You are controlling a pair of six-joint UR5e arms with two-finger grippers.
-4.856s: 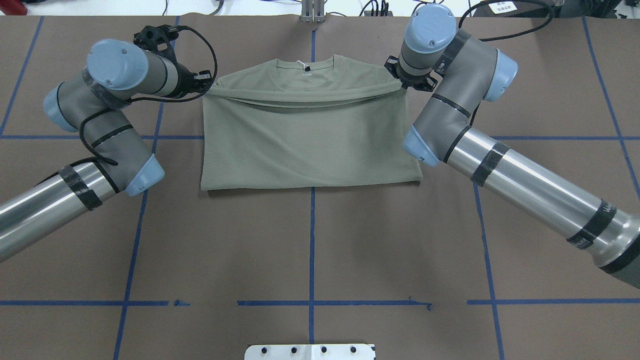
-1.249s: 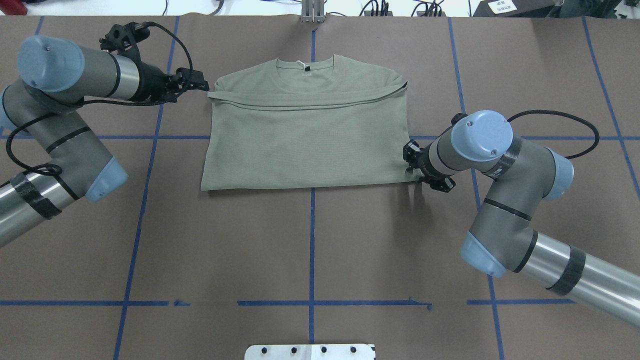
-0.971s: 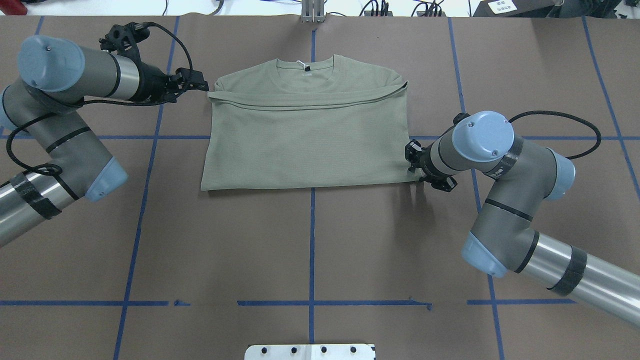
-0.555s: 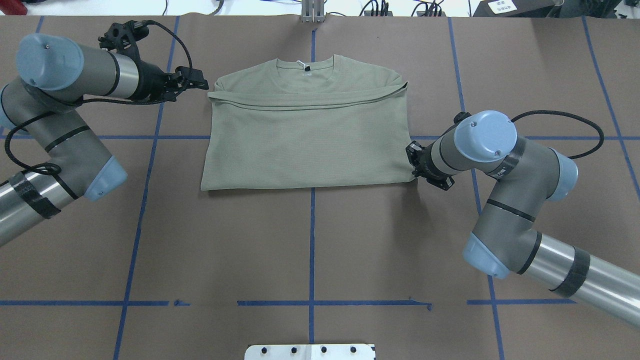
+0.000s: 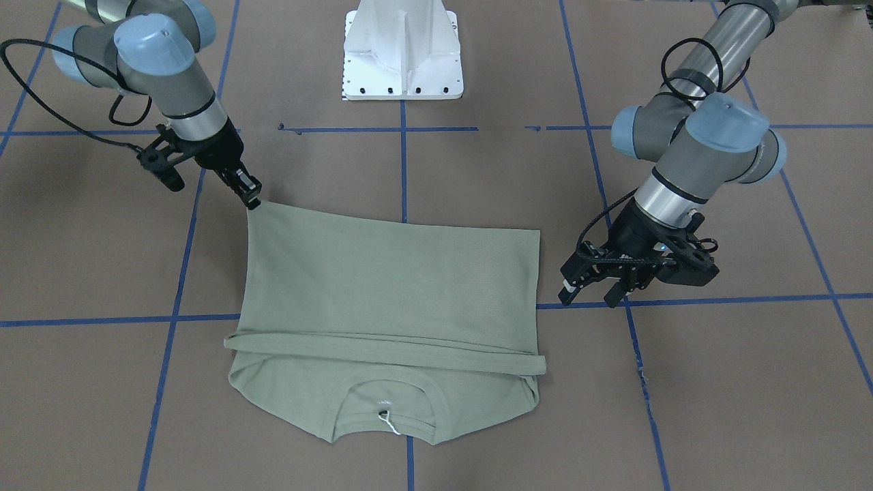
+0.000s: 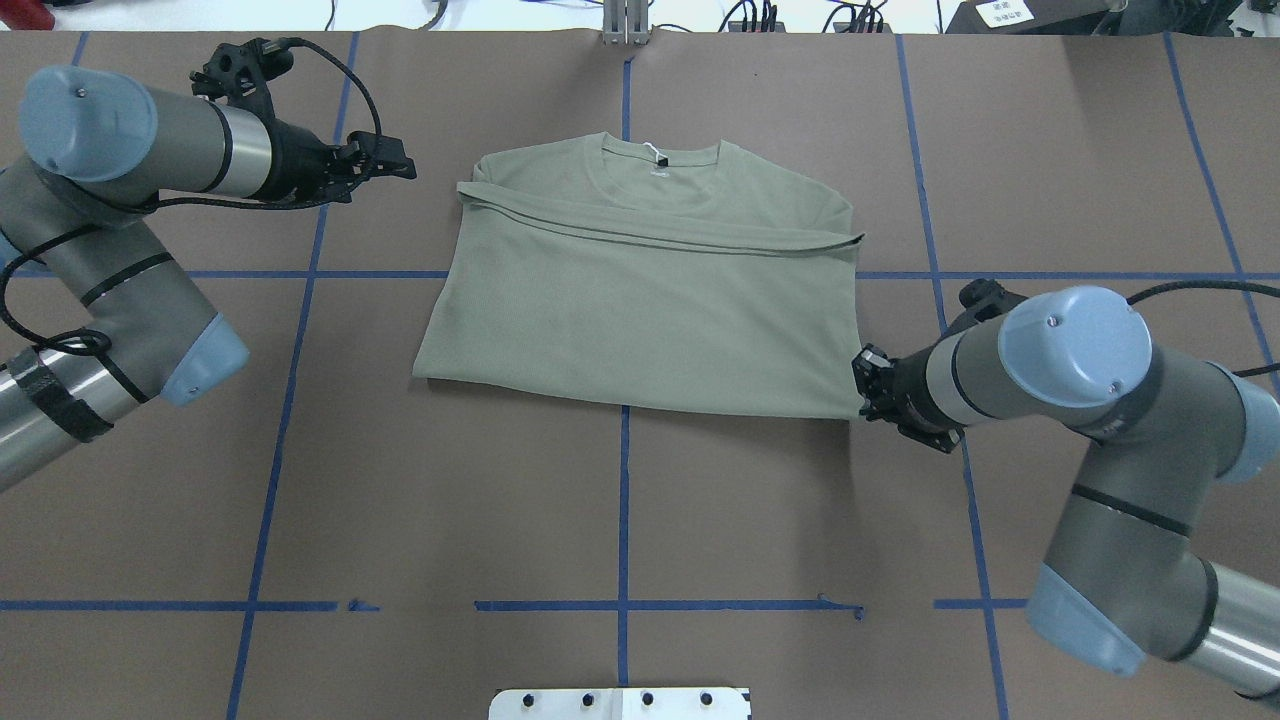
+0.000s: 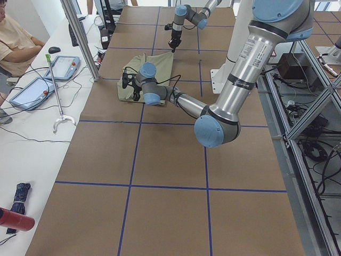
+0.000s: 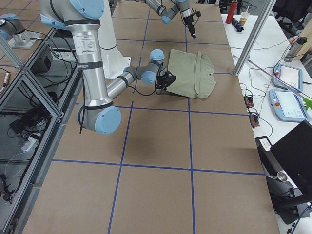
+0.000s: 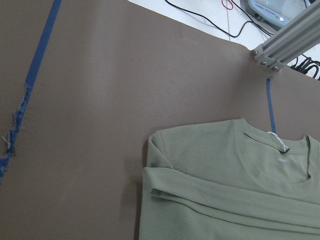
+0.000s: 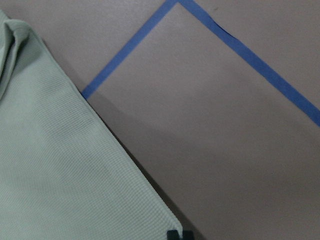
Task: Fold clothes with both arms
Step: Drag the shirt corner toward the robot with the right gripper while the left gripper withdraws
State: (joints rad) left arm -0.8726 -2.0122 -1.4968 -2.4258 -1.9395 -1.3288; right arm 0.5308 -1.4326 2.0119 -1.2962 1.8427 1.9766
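The sage-green shirt (image 6: 640, 310) lies folded in half on the brown table, collar (image 6: 660, 160) at the far side, slightly skewed. My right gripper (image 6: 862, 390) is shut on the fold's near right corner; in the front view it (image 5: 252, 199) pinches that corner, and the right wrist view shows its tips (image 10: 178, 234) at the cloth's edge (image 10: 60, 165). My left gripper (image 6: 405, 167) is open and empty, a short way left of the shirt's far left corner; the front view shows it (image 5: 588, 294) clear of the cloth. The left wrist view shows the shirt (image 9: 235, 185) ahead.
The white pedestal base (image 6: 620, 703) stands at the near table edge. An aluminium post (image 6: 625, 20) stands at the far edge. Blue tape lines (image 6: 622, 500) cross the brown table. An operator (image 7: 16, 42) and tablets (image 7: 61, 66) are beyond the far side.
My right gripper has pulled the shirt's near right corner right and toward the robot. The whole shirt has slid right and turned a little. The left gripper has opened and risen, now apart from the cloth.
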